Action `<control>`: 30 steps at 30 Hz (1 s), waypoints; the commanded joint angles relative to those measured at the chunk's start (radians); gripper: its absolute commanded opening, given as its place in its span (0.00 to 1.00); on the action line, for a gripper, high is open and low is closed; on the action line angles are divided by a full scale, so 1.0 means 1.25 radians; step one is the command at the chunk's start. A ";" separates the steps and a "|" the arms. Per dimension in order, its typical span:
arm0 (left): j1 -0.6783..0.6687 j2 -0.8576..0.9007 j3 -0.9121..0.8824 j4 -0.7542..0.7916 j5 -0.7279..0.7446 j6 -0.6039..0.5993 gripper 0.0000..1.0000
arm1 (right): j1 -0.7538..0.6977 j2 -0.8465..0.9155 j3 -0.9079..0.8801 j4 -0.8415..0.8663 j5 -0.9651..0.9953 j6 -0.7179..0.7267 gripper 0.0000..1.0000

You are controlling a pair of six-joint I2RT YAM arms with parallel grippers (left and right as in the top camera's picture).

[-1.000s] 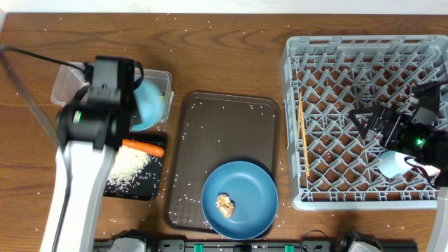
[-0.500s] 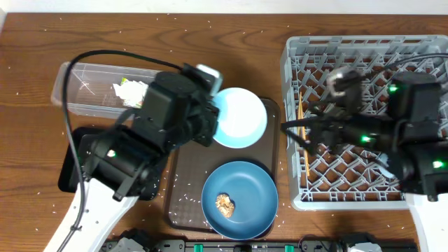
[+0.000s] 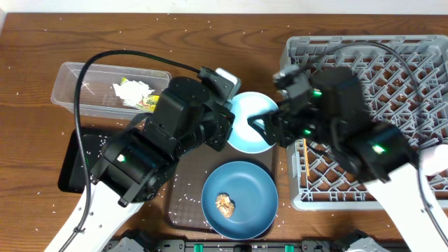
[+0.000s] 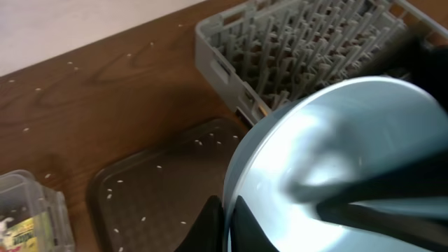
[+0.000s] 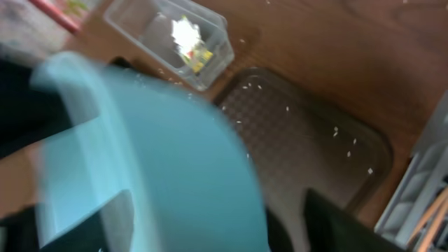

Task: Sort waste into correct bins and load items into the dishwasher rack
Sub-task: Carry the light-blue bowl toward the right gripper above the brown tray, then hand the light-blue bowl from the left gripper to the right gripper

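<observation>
Bowl [image 3: 246, 120] moved from well left of rack [image 3: 392, 70] to just beside it, left gripper [image 3: 225, 129] pinching rim. Right gripper [image 3: 264, 128] came off rack, claw spread around bowl. Handover likely.

Bright even light, motion-blurred wrist views.

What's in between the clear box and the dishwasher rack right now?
The left arm holding the light-blue bowl over the brown tray; overhead view shows it.

Brown wood-grain surface [image 3: 210, 56] with satin sheen, smooth glossy light-blue bowl [image 3: 246, 120], matt grey plastic dishwasher rack [image 3: 413, 63], clear shiny plastic box [image 3: 77, 84], finely textured matt brown serving tray [image 4: 154, 182], smooth semi-gloss blue plate [image 3: 245, 185]
</observation>
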 commanded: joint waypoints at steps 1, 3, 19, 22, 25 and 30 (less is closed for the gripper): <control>-0.007 -0.003 0.004 0.006 0.010 0.014 0.06 | 0.017 0.028 0.005 0.010 0.060 0.032 0.49; -0.007 -0.003 0.004 0.006 0.006 0.014 0.06 | 0.016 0.030 0.005 0.010 0.070 0.031 0.45; -0.007 -0.003 0.004 0.019 -0.053 0.014 0.06 | 0.015 -0.040 0.005 -0.024 0.207 0.032 0.42; -0.012 -0.003 0.004 0.024 -0.053 0.014 0.06 | 0.015 -0.022 0.005 -0.028 0.204 0.032 0.38; -0.022 -0.003 0.004 0.022 -0.053 0.014 0.06 | 0.015 -0.013 0.005 -0.033 0.205 0.032 0.25; -0.026 -0.003 0.004 0.022 -0.053 0.014 0.10 | 0.014 -0.028 0.005 -0.032 0.248 0.032 0.03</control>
